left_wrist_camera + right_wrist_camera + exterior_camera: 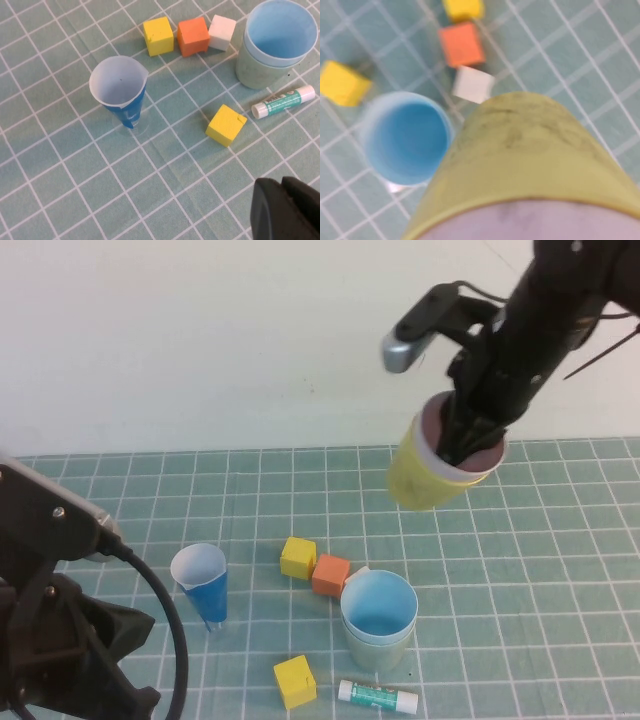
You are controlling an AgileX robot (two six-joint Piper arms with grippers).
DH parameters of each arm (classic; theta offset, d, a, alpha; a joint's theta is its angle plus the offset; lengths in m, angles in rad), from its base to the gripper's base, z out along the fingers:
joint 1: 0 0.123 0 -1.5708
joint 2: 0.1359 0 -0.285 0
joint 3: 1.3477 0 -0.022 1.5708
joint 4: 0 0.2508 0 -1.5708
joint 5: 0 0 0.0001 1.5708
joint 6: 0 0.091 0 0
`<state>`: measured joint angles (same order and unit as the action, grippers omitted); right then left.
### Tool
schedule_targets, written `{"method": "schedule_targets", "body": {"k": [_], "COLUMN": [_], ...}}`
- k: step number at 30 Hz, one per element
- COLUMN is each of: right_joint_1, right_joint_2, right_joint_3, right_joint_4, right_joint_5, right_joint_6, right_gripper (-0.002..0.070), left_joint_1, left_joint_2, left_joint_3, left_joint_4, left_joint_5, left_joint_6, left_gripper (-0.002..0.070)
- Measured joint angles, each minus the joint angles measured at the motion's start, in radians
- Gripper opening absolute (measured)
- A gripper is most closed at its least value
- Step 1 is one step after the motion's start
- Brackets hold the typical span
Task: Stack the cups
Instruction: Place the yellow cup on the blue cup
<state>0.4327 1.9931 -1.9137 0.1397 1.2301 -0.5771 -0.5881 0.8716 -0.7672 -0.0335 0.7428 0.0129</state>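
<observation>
Tools: right [470, 445] grips yellow cup [425, 475] aloft | left [287, 210] shut | white block [221, 32] wrist-only

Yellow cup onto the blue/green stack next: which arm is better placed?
Right. The right gripper already grips the yellow cup, pink liner inside, in the air above the blue-in-green stack. The left gripper sits shut and empty, raised and near.

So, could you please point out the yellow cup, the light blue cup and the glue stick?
yellow cup [418, 476], high view, outer side wall, held aloft.
light blue cup [379, 607], high view, inner wall, nested in the pale green cup.
glue stick [378, 697], high view, label midway.
</observation>
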Motion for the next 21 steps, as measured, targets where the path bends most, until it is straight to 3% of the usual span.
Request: {"method": "schedule_targets", "body": {"k": [8,21], "right_joint_1": [0.127,0.131], "right_joint_2": [0.049,0.099], "right_joint_3": [0.035,0.129], "right_joint_4": [0.007,0.007], "right_joint_5": [0.0,-0.004], "right_joint_6": [-0.011,-0.011], "right_gripper": [0.0085,0.0106], "left_joint_1": [0.0,0.0], "left_joint_2": [0.0,0.0], "left_joint_3": [0.0,0.0], "left_joint_4": [0.0,0.0], "left_joint_5": [0.0,-0.016], "left_joint_6": [0.0,0.014], "left_gripper": [0.0,0.0]}}
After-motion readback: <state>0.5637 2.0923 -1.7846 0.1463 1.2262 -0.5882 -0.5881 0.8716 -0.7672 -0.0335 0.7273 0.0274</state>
